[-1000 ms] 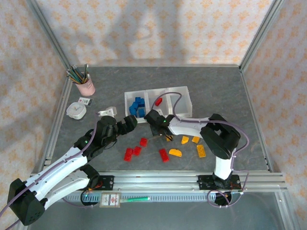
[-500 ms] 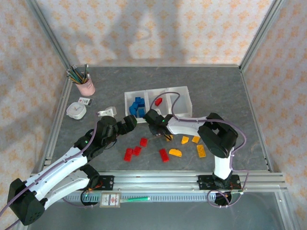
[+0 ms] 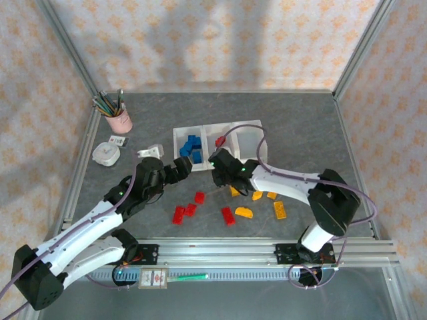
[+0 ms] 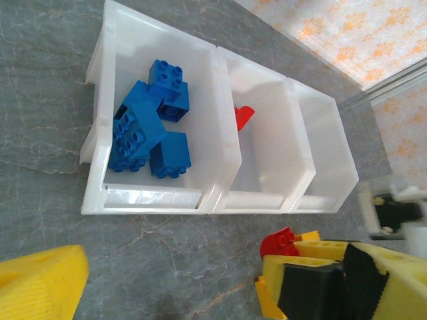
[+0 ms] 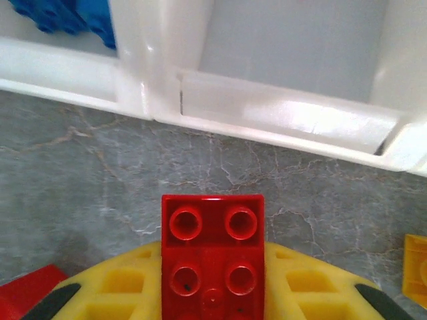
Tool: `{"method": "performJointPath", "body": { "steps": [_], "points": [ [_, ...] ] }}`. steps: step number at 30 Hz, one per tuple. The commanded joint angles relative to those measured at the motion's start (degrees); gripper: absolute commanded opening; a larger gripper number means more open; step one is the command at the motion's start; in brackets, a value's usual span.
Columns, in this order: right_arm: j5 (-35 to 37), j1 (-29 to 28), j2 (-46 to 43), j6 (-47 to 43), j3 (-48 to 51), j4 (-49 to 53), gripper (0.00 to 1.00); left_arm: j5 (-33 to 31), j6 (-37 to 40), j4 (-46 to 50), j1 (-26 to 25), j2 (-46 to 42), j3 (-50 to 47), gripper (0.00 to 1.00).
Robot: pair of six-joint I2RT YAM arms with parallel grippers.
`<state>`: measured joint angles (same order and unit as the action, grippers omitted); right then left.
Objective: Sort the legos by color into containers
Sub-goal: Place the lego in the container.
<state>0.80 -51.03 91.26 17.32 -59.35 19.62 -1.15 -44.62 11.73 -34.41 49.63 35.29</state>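
Right wrist view: right gripper (image 5: 213,283) carries red brick (image 5: 213,243), jaws clamped on its sides, studs up, just short of containers (image 5: 280,117) front wall, facing middle bin (image 4: 267,157). Likely reason: that bin holds one red lego (image 4: 243,118). Blue legos (image 4: 150,130) sit in left bin (image 4: 127,53); right bin (image 4: 323,153) presumably for orange. Left gripper (image 3: 181,167) hovers near left bin, jaws apart, carrying nothing. Loose legos (image 3: 244,212), red and orange, lie on counter (image 3: 300,127). Next need: lift brick over wall.

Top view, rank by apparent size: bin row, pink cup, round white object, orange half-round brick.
1. bin row
2. pink cup and round white object: look about alike, not ranked
3. orange half-round brick
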Motion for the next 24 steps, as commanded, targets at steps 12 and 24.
{"method": "performJointPath", "body": {
  "steps": [12,24],
  "points": [
    [0.2,9.0,10.0,-4.1,-14.9,0.5,0.34,-4.0,5.1,-0.8,1.4,3.8,6.2,0.99],
    [0.9,13.6,26.2,-6.5,-32.3,3.9,0.35,-2.7,5.7,-1.9,3.8,5.4,6.4,0.99]
  ]
}}
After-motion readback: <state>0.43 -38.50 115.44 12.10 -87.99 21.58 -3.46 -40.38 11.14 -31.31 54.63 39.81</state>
